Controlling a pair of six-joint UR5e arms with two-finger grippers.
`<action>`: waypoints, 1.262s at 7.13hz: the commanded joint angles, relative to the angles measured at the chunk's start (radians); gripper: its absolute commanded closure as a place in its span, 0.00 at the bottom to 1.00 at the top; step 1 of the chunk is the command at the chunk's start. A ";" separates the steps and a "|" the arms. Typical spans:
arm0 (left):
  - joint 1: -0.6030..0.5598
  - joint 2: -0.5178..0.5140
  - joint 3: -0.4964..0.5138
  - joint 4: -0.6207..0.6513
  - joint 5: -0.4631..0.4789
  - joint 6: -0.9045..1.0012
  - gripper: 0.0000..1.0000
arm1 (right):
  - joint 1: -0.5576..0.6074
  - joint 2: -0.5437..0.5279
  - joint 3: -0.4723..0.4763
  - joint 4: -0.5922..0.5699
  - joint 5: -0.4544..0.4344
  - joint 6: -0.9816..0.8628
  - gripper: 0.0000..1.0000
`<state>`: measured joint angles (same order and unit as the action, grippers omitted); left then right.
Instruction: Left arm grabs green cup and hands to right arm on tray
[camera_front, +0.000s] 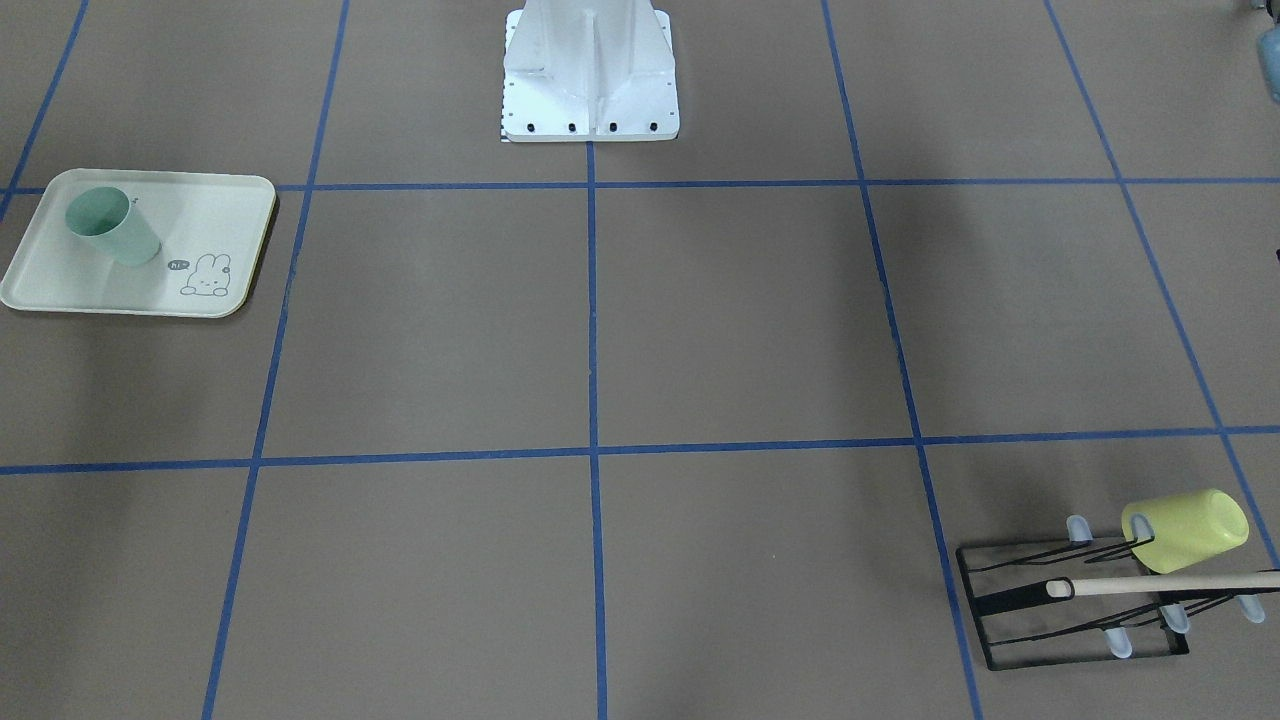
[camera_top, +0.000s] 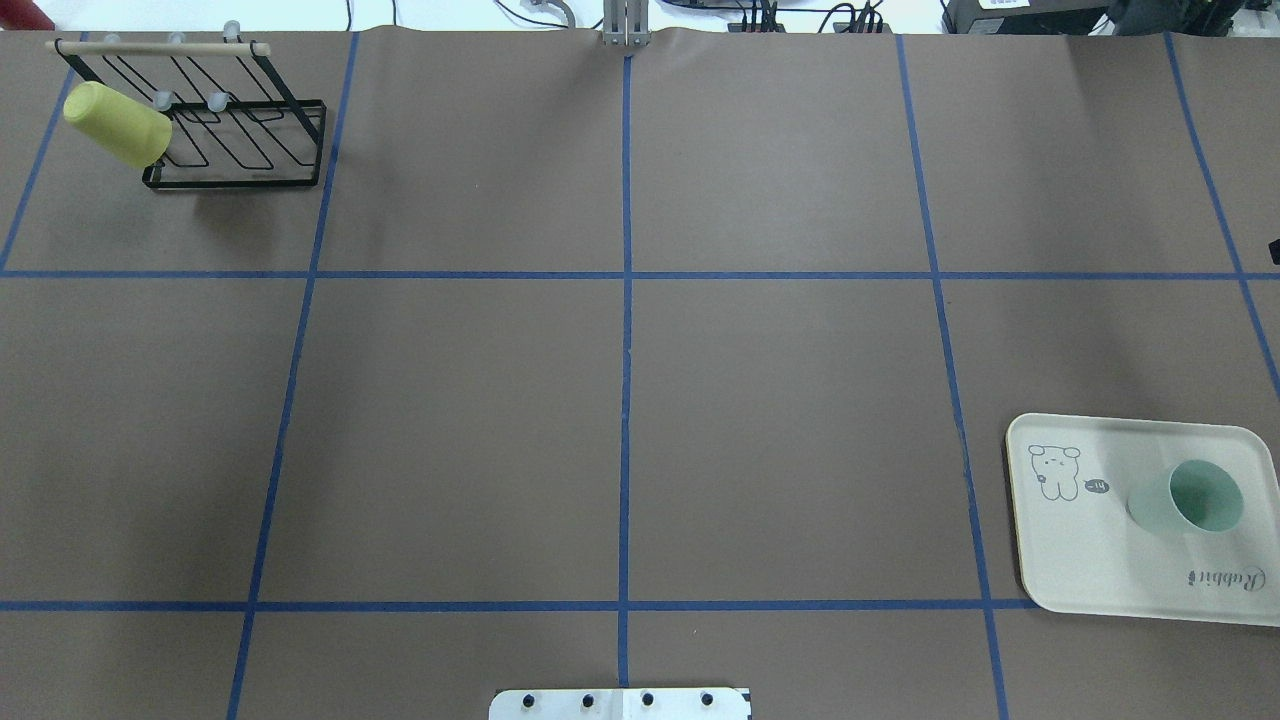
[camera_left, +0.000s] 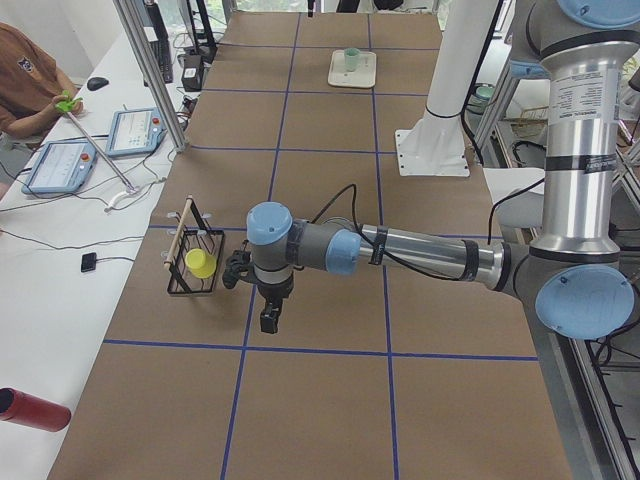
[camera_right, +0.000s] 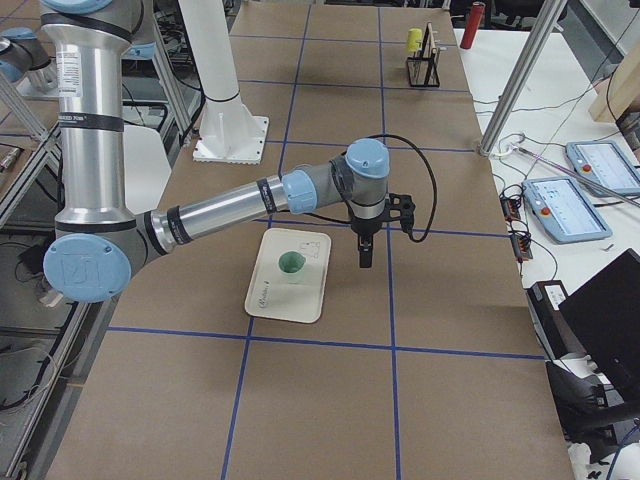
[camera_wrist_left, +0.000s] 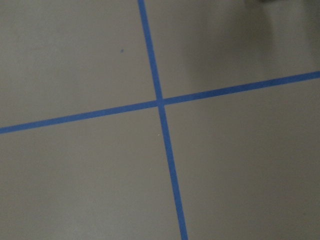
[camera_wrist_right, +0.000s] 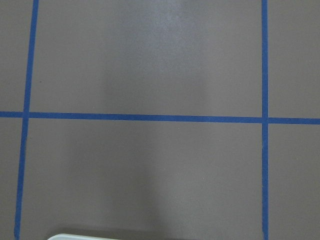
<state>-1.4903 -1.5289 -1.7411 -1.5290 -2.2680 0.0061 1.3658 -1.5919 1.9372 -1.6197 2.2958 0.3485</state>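
Observation:
The pale mint-green cup (camera_front: 110, 225) stands upright, mouth up, on the cream tray (camera_front: 200, 215), at its end away from the rabbit drawing. Cup (camera_top: 1190, 497) and tray (camera_top: 1080, 560) lie at the near right in the overhead view. My left gripper (camera_left: 270, 322) shows only in the exterior left view, hanging over the table next to the rack, far from the cup. My right gripper (camera_right: 364, 255) shows only in the exterior right view, above the table beside the tray (camera_right: 280, 295). Both are open. Neither touches the cup (camera_right: 291, 264).
A brighter yellow-green cup (camera_top: 115, 123) hangs on a black wire rack (camera_top: 250, 150) with a wooden bar at the far left corner. A white stand is at the middle of the table's edge. Blue tape lines grid the brown table. An operator (camera_left: 25, 85) sits at the side.

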 joint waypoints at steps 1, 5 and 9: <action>-0.079 0.015 0.005 0.058 -0.138 0.025 0.00 | 0.007 -0.006 -0.014 -0.025 0.008 -0.005 0.00; -0.084 0.018 -0.005 0.055 -0.171 0.014 0.00 | 0.036 -0.033 -0.012 -0.046 0.007 -0.091 0.00; -0.085 0.018 -0.018 0.053 -0.160 0.022 0.00 | 0.036 -0.034 -0.011 -0.046 0.005 -0.091 0.00</action>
<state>-1.5751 -1.5122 -1.7579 -1.4760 -2.4305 0.0269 1.4018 -1.6249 1.9255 -1.6656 2.3012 0.2583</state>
